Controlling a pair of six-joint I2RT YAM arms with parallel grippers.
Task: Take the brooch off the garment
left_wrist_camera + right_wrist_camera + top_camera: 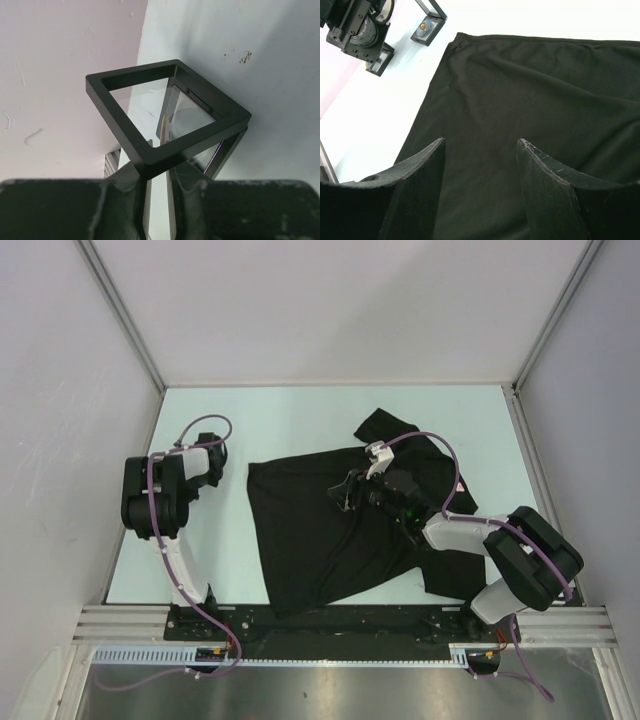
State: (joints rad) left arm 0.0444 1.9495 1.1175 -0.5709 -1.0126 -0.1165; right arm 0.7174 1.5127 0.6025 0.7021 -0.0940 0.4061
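One brooch, entered as a small round gold-and-blue piece seen only from afar in the right wrist view, and so identified with some reserve. It is lodged inside a black square display frame that stands on the bare table off the garment's left edge, apart from the cloth. The garment is spread mostly flat, with a sleeve rumpled at its far side, and no ornament is seen on it. Handling is judged as follows. The brooch is taken to be light, hard and slick, with a pin that could snag. The frame is light and stiff at its border, but its clear panes are judged thin and easily marked, so hold is best taken on the black border only. The garment is soft and limp, and would bunch and drag if pinched. The left gripper is set with its fingers either side of the frame's near corner, barely parted; whether the corner is pinched or let go cannot be told. The right gripper is spread wide above the garment's middle, with nothing between its jaws. Open room is noted left of the garment and beyond its far hem. The garment's near edge reaches the base rail, and walls close in on three sides.
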